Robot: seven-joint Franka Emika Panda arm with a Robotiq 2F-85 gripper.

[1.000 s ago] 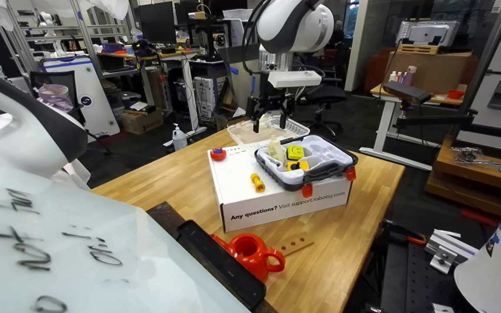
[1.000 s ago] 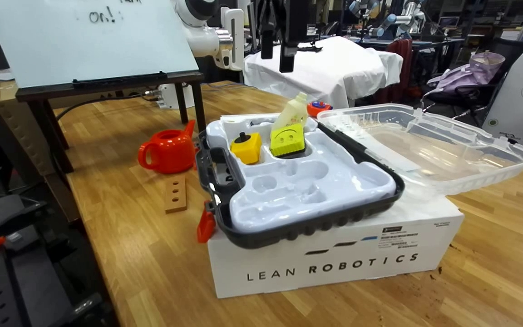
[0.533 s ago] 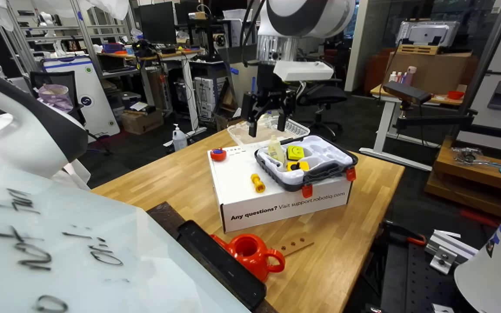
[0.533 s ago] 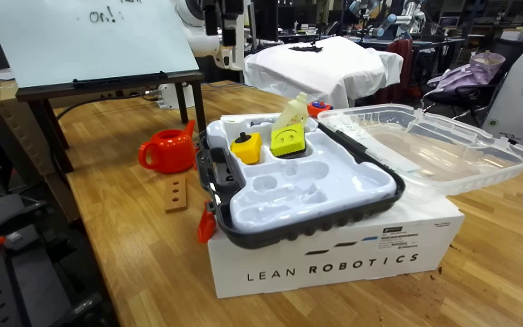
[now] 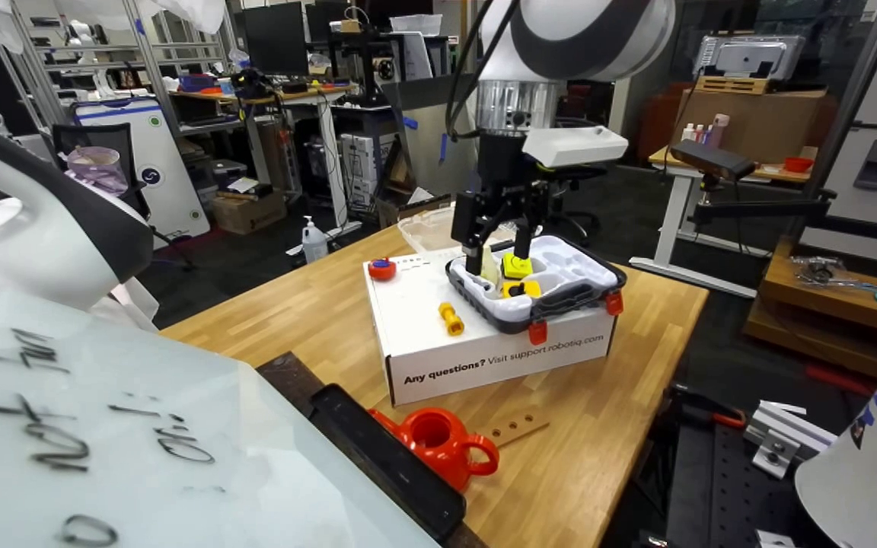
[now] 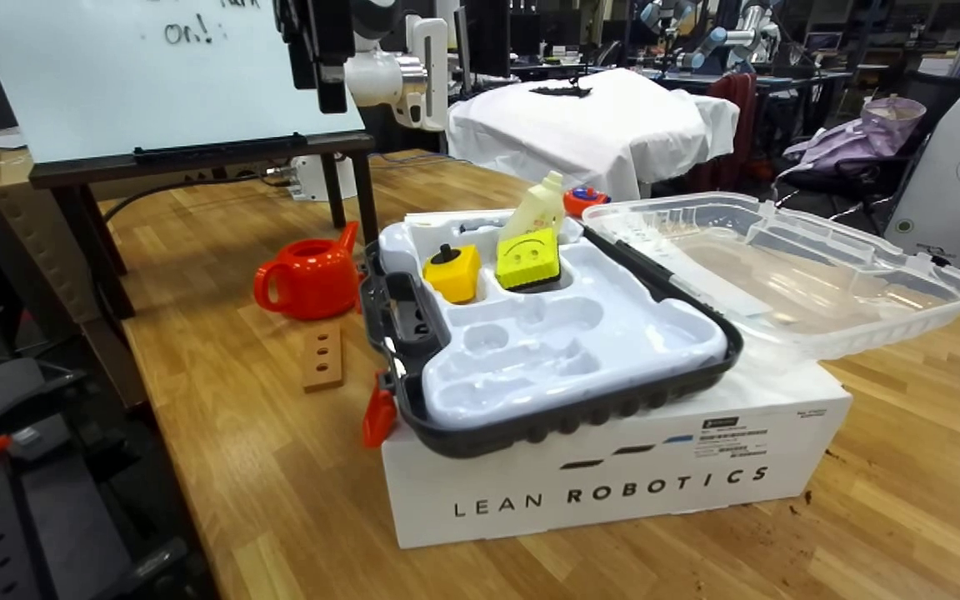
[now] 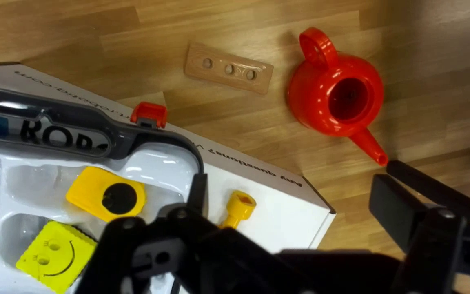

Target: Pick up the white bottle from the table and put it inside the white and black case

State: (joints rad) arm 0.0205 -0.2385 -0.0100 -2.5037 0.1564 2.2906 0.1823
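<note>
The white bottle [image 6: 534, 210], pale cream to my eye, is in the white and black case [image 6: 663, 350], just behind the smiley-faced yellow block [image 6: 527, 257], neck up, long axis leaning toward the open clear lid [image 6: 780, 267]. My gripper [image 5: 498, 256] hangs well above the bench [image 6: 280, 467], jaws spread wide with nothing between them. In an exterior view they seem to frame the bottle, but that is only line of sight — the wrist view sets the gap against the corner of the white Robotiq box [image 7: 269, 216], near the red teapot [image 7: 316, 98], with the case off to the left. I can't find the bottle there; the gripper's body may cover it. So I read it as below the jaws and off to the side. The placing looks done to me. Should it need reseating, I'd shift over the case before lowering — that block is near enough to knock.
</note>
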